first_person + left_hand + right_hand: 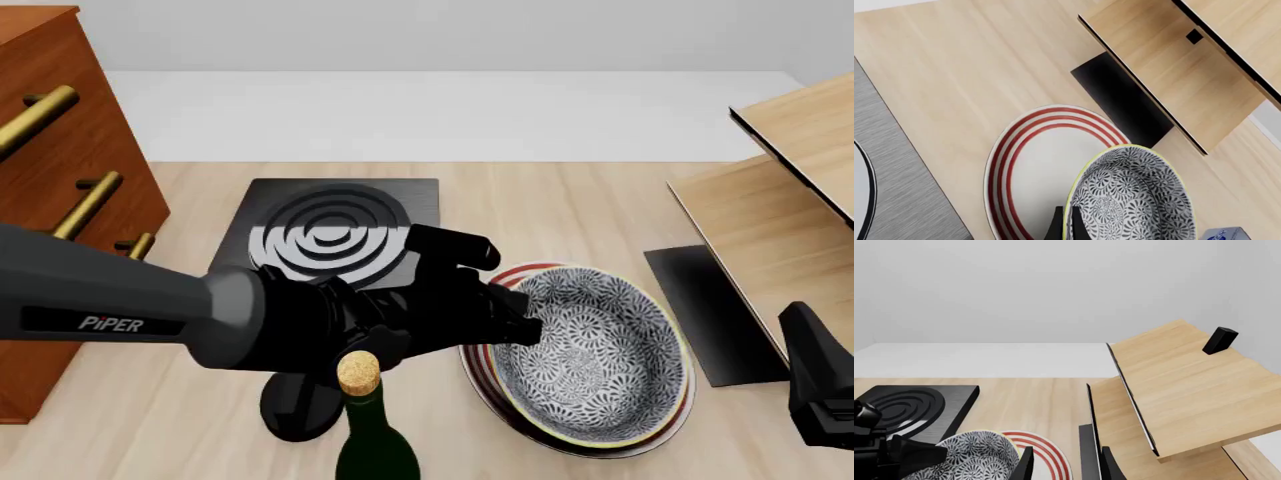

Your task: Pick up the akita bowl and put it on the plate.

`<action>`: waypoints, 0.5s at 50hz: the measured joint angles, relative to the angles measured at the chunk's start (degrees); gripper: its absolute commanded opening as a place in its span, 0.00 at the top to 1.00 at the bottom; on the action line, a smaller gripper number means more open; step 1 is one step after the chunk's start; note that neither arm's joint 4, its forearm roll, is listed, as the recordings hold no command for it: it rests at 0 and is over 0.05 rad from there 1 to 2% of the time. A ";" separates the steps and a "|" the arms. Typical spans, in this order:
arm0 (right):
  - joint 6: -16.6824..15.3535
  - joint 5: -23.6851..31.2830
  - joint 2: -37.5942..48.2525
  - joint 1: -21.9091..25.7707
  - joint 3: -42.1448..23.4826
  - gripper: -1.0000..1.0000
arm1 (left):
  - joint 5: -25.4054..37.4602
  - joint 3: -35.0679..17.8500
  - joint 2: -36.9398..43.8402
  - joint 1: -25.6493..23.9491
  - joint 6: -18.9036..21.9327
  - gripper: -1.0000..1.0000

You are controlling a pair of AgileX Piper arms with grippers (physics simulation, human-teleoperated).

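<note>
The akita bowl [597,352], black-and-white floral with a pale rim, hangs low over the plate [483,372], whose red rings peek out at its left and far edges. My left gripper [523,322] is shut on the bowl's left rim. In the left wrist view the fingertips [1055,229] pinch the rim of the bowl [1134,197], with the plate [1044,165] behind it. Whether bowl and plate touch I cannot tell. My right gripper [1064,467] stands open and empty at the table's right; its view shows the bowl [981,456] and plate [1047,450].
A black stove [340,232] with grey rings lies behind the left arm. A corked green bottle [364,425] stands at the front edge. There is a wooden drawer cabinet [60,150] on the left and a wooden shelf [787,200] over a black mat [707,310] on the right.
</note>
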 measured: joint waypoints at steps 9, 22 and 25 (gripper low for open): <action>0.00 0.00 0.00 0.00 0.00 0.00 | -0.18 -0.06 0.37 0.07 -0.05 1.00; 0.00 0.00 0.00 0.00 0.00 0.00 | -0.25 -0.51 0.95 0.51 -0.07 1.00; 0.00 0.00 0.00 0.00 0.00 0.00 | -0.24 -0.61 1.05 0.61 -0.06 1.00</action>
